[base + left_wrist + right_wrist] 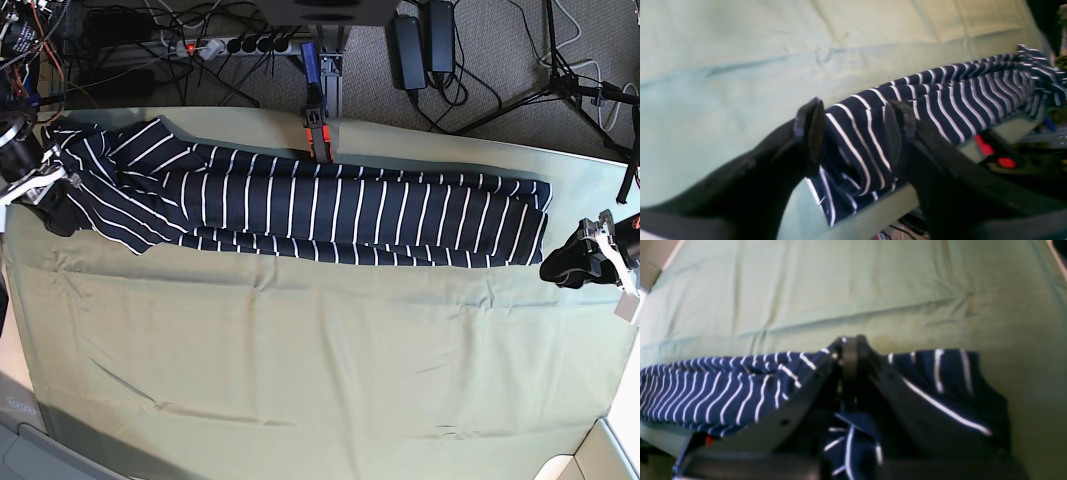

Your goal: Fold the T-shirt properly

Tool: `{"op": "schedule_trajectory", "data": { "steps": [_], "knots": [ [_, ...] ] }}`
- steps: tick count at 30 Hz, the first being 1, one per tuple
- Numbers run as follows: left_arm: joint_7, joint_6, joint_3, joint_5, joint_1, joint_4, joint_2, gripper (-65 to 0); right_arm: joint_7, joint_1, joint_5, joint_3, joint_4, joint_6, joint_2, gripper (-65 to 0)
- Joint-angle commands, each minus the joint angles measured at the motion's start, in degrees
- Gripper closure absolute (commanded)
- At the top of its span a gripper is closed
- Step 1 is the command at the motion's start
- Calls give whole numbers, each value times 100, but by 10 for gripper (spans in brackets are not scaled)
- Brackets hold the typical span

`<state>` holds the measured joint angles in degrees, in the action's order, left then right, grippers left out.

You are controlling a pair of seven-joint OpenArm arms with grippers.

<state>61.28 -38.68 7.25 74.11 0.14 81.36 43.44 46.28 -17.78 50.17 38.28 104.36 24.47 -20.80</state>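
The T-shirt lies stretched as a long band across the upper part of the base frame, on the green surface. The right claw is shut and empty above one end; the left claw stands apart, straddling the other end. Uneven pulling could skew the fold. No containers appear.

We find no readable text, label, brand, number or sign on anything in these views; all surfaces look unmarked or too blurred.
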Motion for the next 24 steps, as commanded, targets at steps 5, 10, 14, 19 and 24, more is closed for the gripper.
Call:
{"op": "schedule_trajectory", "data": {
  "steps": [5, 10, 14, 19, 24],
  "knots": [
    [-129, -132, 70, -17, 22, 74, 101, -329, -201, 26, -205, -579, 92, 306, -94, 0],
    [-330, -132, 72, 164, 50, 83, 101, -312, -472, 26, -717, -1174, 90, 304, -90, 0],
    [-339, -132, 72, 400, 50, 310, -15, -34, -511, 28, -1071, -1408, 90, 302, -92, 0],
    [-326, -132, 68, -249, 55, 699, -549, 0, -662, 26, -1401, -1416, 76, 299, -92, 0],
    [-796, -132, 66, -1088, 267, 520, -951, 0, -798, 31, -1471, -1416, -184, 299, -94, 0]
  ]
}}
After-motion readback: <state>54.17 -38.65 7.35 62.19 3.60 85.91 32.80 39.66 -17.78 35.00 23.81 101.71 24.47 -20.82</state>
